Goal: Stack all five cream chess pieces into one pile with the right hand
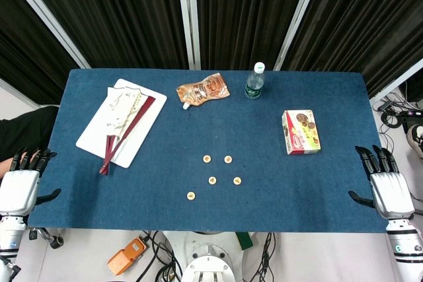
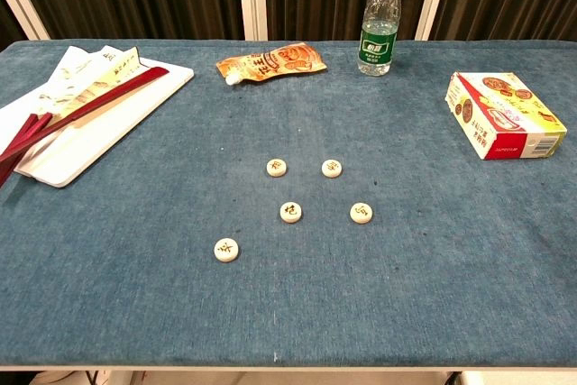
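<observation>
From the head view, five cream chess pieces [image 1: 213,179] lie flat and apart from one another on the blue counter [image 1: 317,183], near its front middle: two in a back row, two just in front of them, and one alone further front and to the left. None is stacked. The right hand [image 1: 386,186] hangs off the counter's right front corner, fingers spread and extended, holding nothing, well apart from the pieces. The left hand [image 1: 23,186] sits off the left front corner, likewise spread and empty. Farther back stand a water bottle [image 1: 254,80], a snack pouch [image 1: 203,90], a red-and-yellow box [image 1: 301,132] on the right, and a white board [image 1: 92,138] on the left carrying a folded fan [image 1: 124,131].

The chest view shows the same five discs [image 2: 290,213] scattered singly, each with a dark character on top. Neither hand appears here. The bottle [image 2: 380,21], pouch [image 2: 270,65], box [image 2: 501,116] and board [image 2: 90,137] ring the far side.
</observation>
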Available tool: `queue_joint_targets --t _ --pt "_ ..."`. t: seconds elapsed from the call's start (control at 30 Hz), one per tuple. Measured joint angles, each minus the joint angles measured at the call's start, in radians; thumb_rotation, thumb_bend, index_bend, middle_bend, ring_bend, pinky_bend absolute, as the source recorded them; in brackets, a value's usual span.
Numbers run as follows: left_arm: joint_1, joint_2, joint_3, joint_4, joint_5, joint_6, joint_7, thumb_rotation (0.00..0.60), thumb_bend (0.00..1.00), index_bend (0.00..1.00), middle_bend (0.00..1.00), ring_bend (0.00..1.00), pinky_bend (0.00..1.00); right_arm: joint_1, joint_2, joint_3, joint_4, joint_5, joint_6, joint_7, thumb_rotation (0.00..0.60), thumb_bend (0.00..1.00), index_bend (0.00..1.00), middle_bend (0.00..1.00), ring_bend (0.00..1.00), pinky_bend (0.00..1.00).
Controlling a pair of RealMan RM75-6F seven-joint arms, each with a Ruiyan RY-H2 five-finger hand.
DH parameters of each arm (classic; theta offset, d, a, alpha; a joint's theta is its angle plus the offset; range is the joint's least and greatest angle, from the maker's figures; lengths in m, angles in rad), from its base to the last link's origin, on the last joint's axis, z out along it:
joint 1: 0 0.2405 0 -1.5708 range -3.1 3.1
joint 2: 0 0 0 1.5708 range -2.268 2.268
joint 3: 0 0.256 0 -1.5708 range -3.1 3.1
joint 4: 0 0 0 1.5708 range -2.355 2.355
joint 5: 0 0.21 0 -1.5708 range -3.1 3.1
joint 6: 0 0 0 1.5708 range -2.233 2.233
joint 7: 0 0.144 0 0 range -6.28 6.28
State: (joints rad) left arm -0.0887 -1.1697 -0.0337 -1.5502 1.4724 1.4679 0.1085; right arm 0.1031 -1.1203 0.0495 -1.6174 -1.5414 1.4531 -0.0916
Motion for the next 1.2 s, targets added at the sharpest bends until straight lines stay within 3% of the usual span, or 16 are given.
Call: queue_joint_targets --t 0.33,0.53,0.73,0.87,1.0,1.2 --pt "0.002 -0.014 -0.001 0.013 0.015 0.019 -0.001 0.6 0.03 0.2 0.17 0.1 0.0 0.041 -0.012 -0.015 -0.008 -0.042 -0.057 0.007 0.6 0.19 0.08 0.17 0.04 0.09" --pt "0.002 -0.018 0.002 0.011 0.032 0.028 -0.009 0.6 0.04 0.2 0.17 0.1 0.0 0.136 -0.066 -0.022 -0.015 -0.088 -0.192 -0.017 0.6 0.19 0.12 0.11 0.04 0.09" --pt "0.011 -0.016 0.004 0.018 0.03 0.037 -0.024 0.6 0.03 0.2 0.17 0.1 0.0 0.271 -0.216 -0.011 0.01 -0.097 -0.372 -0.073 0.6 0.2 0.28 0.1 0.04 0.09" --pt "0.017 -0.015 0.005 0.03 0.026 0.041 -0.038 0.6 0.04 0.2 0.17 0.1 0.0 0.357 -0.327 0.007 0.055 -0.085 -0.459 -0.119 0.6 0.29 0.37 0.1 0.04 0.09" --pt "0.023 -0.016 0.005 0.043 0.021 0.045 -0.052 0.6 0.03 0.2 0.17 0.1 0.0 0.409 -0.412 0.023 0.102 -0.072 -0.496 -0.156 0.6 0.37 0.45 0.1 0.04 0.09" --pt "0.029 -0.023 0.007 0.064 0.016 0.043 -0.071 0.6 0.03 0.2 0.17 0.1 0.0 0.456 -0.498 0.036 0.173 -0.048 -0.524 -0.189 0.6 0.44 0.48 0.1 0.05 0.1"
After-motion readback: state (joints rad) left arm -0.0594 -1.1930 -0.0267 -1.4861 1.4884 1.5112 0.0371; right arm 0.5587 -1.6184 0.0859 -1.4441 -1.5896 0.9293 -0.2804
